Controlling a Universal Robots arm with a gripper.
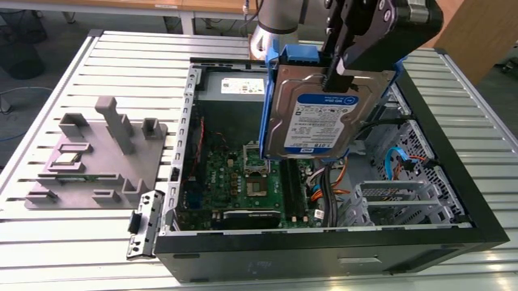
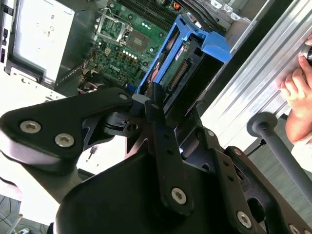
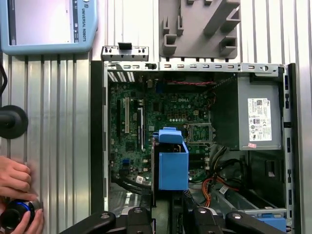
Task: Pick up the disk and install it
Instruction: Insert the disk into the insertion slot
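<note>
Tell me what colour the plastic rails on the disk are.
Blue, framing the silver disk; the rails show best in the exterior view.

In the exterior view the disk (image 1: 319, 121) hides from us part of the motherboard (image 1: 235, 167) and of the power supply (image 1: 230, 85) inside the open computer case (image 1: 324, 245) — and the gripper (image 1: 338, 73) clamped on it runs off the picture's top edge. In the first wrist view we see the disk edge-on, its label hidden, and a person's hand (image 3: 14, 178) is cut by the frame — what it grips we cannot tell.
</note>
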